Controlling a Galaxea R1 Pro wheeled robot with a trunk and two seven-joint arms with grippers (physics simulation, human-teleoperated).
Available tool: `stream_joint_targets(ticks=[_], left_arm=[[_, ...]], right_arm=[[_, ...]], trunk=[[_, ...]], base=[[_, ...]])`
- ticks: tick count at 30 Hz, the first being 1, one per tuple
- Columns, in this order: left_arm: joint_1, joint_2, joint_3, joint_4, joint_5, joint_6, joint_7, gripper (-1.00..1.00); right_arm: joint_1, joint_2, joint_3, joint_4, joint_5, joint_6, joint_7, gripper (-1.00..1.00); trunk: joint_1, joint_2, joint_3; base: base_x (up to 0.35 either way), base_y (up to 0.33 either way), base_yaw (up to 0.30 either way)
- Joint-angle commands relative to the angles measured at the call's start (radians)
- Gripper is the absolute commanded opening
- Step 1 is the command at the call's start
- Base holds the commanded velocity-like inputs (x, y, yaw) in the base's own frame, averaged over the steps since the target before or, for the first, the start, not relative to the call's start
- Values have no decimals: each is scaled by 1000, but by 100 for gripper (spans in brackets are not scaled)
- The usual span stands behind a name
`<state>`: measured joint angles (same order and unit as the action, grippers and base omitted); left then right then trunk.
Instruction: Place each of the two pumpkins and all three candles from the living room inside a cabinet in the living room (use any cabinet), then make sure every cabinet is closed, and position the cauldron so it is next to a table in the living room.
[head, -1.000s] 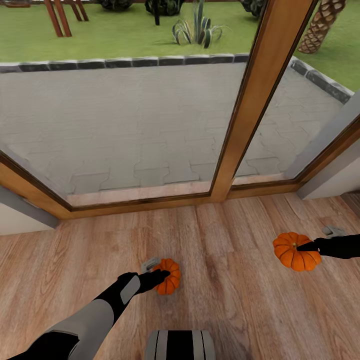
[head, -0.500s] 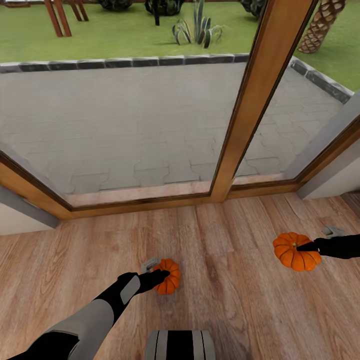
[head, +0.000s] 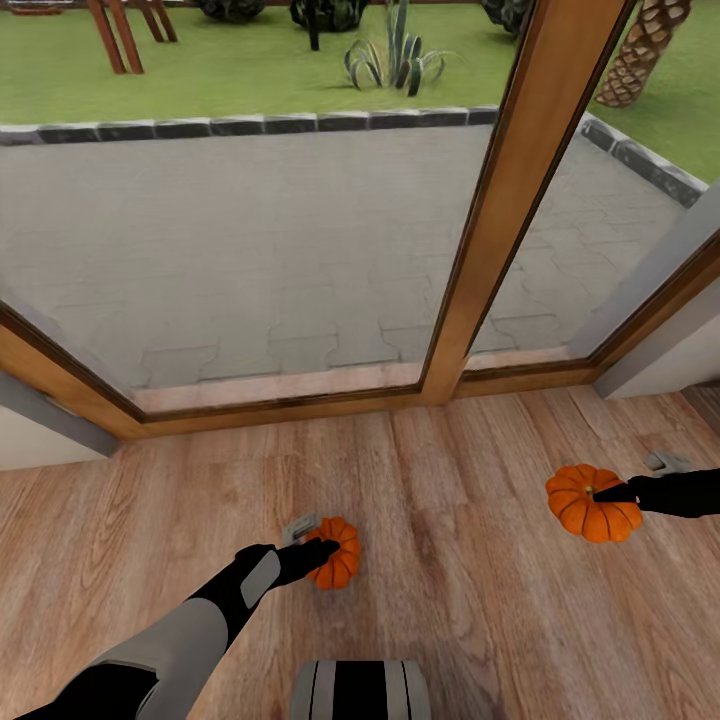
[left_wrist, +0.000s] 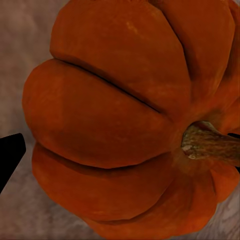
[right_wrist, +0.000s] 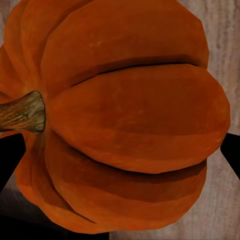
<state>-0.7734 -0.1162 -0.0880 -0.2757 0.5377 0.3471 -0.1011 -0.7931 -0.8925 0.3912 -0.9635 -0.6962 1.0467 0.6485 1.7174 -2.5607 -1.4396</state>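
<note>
The 2 pumpkins sit on the wood floor (head: 450, 600) near the big window (head: 300, 250). The left gripper (head: 325, 548) has its fingers clamped on the left pumpkin (head: 338, 552). The right gripper (head: 605, 492) has its fingers clamped on the right pumpkin (head: 590, 503).

I find no text, label, brand, number or sign to read anywhere in my camera feeds right now.

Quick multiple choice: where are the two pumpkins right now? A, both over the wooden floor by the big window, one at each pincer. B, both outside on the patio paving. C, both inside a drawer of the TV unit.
A: the left pumpkin sits at the left pincer and the right pumpkin at the right pincer, over the wooden floor near the window.
</note>
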Motion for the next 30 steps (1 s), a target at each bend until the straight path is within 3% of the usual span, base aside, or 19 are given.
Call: stream_joint_targets(ticks=[1, 21, 30], left_arm=[[0, 1, -10, 13, -16, 1, 17, -100], [0, 1, -12, 13, -16, 1, 17, -100], [0, 0, -12, 13, -16, 3, 17, -100]], right_arm=[[-1, -1, 3, 0, 6, 0, 5, -100], [-1, 0, 3, 0, 6, 0, 5, -100], [-1, 0, 3, 1, 6, 0, 5, -100]], trunk=[[0, 0, -1], [0, 0, -1], [-4, 2, 34]], base=[[0, 0, 0], [0, 0, 0], [0, 0, 0]])
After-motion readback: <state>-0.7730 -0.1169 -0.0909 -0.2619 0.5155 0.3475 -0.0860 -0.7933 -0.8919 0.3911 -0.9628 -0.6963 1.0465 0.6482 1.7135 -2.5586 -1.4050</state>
